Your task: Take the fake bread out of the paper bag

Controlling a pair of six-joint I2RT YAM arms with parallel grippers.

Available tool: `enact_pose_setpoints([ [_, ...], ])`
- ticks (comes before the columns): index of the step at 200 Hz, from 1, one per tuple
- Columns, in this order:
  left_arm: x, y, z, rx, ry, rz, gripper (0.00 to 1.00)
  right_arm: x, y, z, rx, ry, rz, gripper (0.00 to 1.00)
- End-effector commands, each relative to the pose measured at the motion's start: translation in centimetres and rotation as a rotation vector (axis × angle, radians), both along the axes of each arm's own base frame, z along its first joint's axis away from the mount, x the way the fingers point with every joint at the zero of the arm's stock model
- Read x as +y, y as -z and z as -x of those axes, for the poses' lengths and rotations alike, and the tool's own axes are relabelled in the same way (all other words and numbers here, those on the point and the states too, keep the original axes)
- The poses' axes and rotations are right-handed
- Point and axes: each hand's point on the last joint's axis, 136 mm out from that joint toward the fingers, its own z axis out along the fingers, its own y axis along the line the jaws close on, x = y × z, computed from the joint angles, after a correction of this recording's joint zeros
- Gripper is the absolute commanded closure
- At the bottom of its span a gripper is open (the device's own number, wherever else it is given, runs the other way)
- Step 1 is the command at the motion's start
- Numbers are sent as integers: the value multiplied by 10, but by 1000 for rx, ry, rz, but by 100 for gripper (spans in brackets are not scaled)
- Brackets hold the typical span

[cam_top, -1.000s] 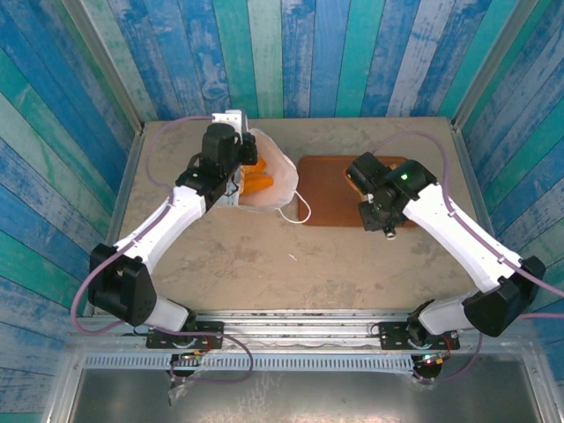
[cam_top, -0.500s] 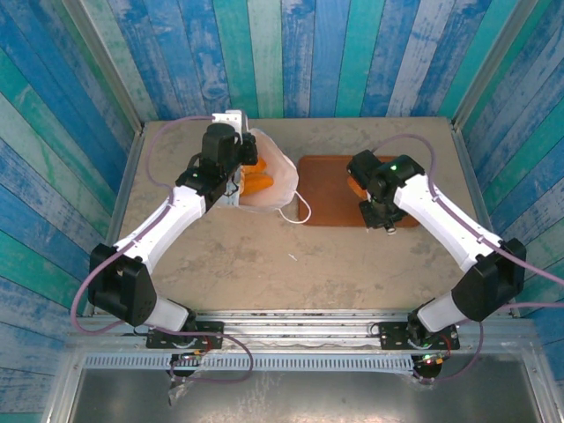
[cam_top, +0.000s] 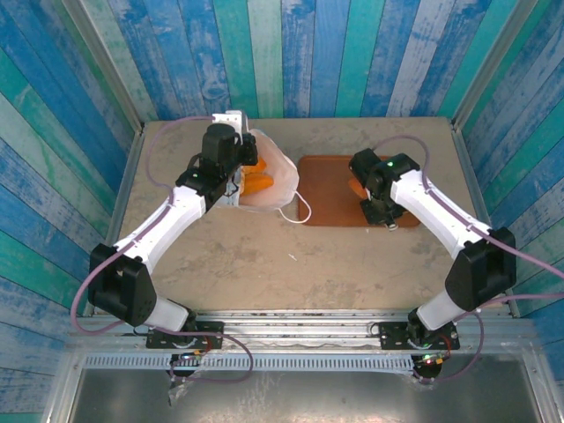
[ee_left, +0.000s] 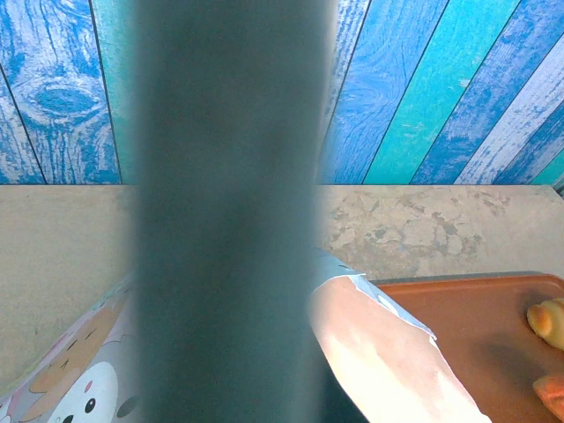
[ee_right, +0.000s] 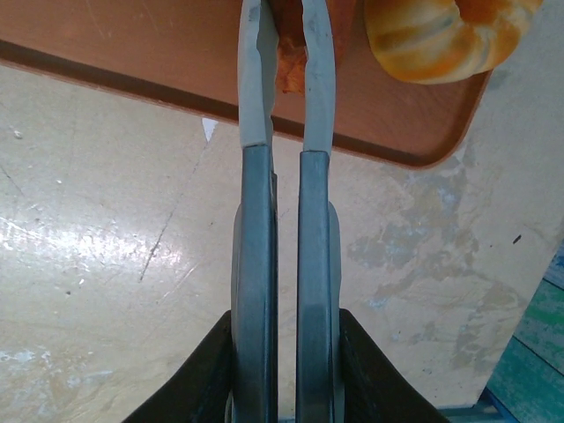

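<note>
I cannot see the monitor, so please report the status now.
Left end effector shut at paper bag mouth. Right end effector shut on orange bread piece over tray. More bread in bag. No obstruction seen.

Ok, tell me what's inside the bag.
Orange bread pieces show through the bag's open mouth. The left arm covers the bag's left side, so anything under it or deeper inside is hidden.

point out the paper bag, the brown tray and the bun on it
paper bag [cam_top: 280, 169], top external view, white right side
brown tray [cam_top: 324, 192], top external view, bare left part
bun [ee_right: 432, 35], right wrist view, its middle
</note>
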Motion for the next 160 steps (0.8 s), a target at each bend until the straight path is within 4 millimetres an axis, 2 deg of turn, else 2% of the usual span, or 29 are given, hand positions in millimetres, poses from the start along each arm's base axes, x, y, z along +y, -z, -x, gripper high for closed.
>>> enact_pose_setpoints([
  [1,0,-17,3,-46,2,41,100,-6,5,0,12,-5,23,94],
  [52,0,-14,5,-43,-1,48,100,-15,8,8,35,5,52,93],
  [112,-1,-12,4,-36,4,52,100,-25,14,6,52,27,79,92],
  [150,-1,-16,5,-44,4,46,100,-19,14,10,73,28,40,85],
  [160,0,-15,5,-43,1,44,100,-18,14,12,79,29,32,81],
])
